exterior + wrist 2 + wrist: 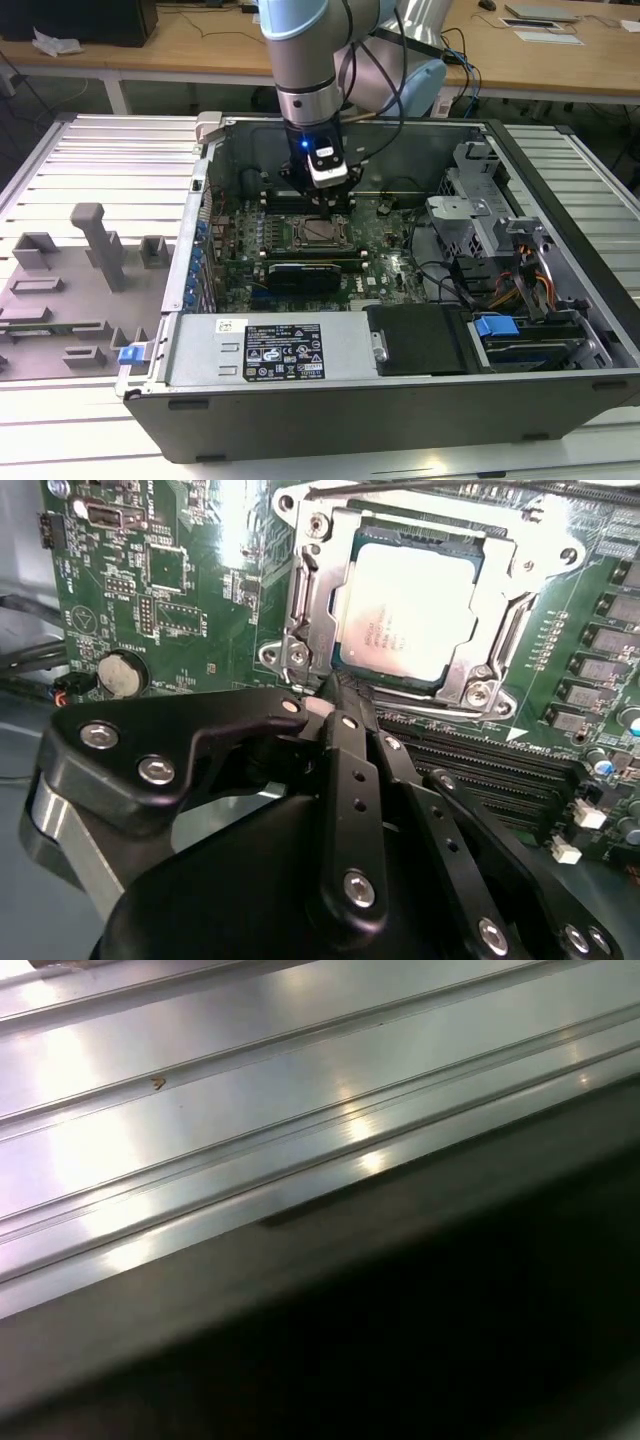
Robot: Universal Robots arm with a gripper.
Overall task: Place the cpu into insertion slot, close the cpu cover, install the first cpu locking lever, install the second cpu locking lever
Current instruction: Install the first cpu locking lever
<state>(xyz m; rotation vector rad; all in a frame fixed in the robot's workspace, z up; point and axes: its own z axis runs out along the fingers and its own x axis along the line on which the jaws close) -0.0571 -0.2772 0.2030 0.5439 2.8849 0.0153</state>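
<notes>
Cpu (405,610) sits seated in the insertion slot (305,600), silvery top showing through the window of the cpu cover (500,575), which lies flat over it (so placement and cover look done). Pincer (338,685) is clenched, fingertips together, grasping nothing, tip near the slot's corner by a screw, prob. positioned to work a locking lever. Open PC case (560,160) on the counter (90,170)
</notes>
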